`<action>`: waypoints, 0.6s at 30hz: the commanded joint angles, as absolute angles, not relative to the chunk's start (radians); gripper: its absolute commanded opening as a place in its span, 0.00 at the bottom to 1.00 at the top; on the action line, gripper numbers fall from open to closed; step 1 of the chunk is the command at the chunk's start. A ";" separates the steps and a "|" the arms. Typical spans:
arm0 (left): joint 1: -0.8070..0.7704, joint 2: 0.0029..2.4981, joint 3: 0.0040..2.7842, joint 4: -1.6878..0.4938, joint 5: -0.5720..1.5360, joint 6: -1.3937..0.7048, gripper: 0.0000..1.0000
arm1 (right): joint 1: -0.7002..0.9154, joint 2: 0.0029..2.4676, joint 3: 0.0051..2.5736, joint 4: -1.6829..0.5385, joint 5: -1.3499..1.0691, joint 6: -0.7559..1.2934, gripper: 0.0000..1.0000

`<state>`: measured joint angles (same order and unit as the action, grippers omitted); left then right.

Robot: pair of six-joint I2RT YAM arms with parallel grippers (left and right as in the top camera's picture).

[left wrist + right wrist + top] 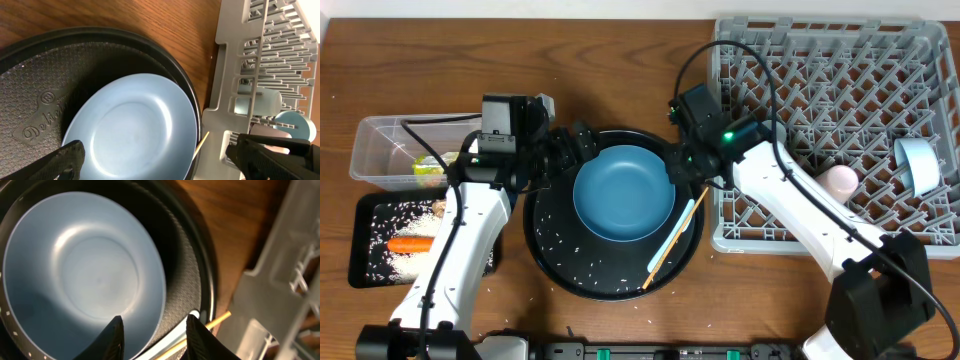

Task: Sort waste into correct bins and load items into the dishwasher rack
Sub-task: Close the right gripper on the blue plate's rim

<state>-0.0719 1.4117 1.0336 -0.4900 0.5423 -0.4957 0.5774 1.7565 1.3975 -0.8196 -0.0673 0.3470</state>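
A large blue bowl point(623, 192) lies in a round black tray point(545, 250). My left gripper point(568, 150) is open at the bowl's left rim; in the left wrist view its fingers point(170, 162) spread wide around the bowl point(130, 130). My right gripper point(682, 165) is open, and its fingers point(156, 340) straddle the bowl's right rim point(85, 265). Wooden chopsticks point(655, 270) and a slim white utensil point(675, 228) lie on the tray's right side. A pink cup point(840, 180) and a light-blue cup point(920, 165) lie in the grey rack point(820, 60). The bowl is in view.
A clear tub point(370, 150) at the left holds a yellow-green wrapper point(430, 165). A shallow black tray point(365, 270) in front of it holds a carrot point(410, 243) and rice. Loose rice grains point(570, 250) dot the round tray. The rack stands right beside the round tray.
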 commanded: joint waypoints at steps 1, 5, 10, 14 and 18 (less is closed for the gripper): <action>-0.066 1.412 1.034 -0.489 0.530 -0.483 0.98 | 0.590 1.754 1.400 -0.796 -0.059 0.221 0.33; -0.066 1.412 1.034 -0.489 0.530 -0.483 0.98 | 0.590 1.755 1.398 -0.756 -0.059 0.207 0.44; -0.066 1.412 1.034 -0.489 0.530 -0.483 0.98 | 0.590 1.755 1.398 -0.737 -0.059 0.208 0.51; -0.066 1.412 1.034 -0.489 0.530 -0.483 0.98 | 0.590 1.755 1.398 -0.733 -0.055 0.212 0.01; -0.066 1.412 1.034 -0.490 0.530 -0.483 0.98 | 0.590 1.757 1.398 -0.720 -0.050 0.211 0.01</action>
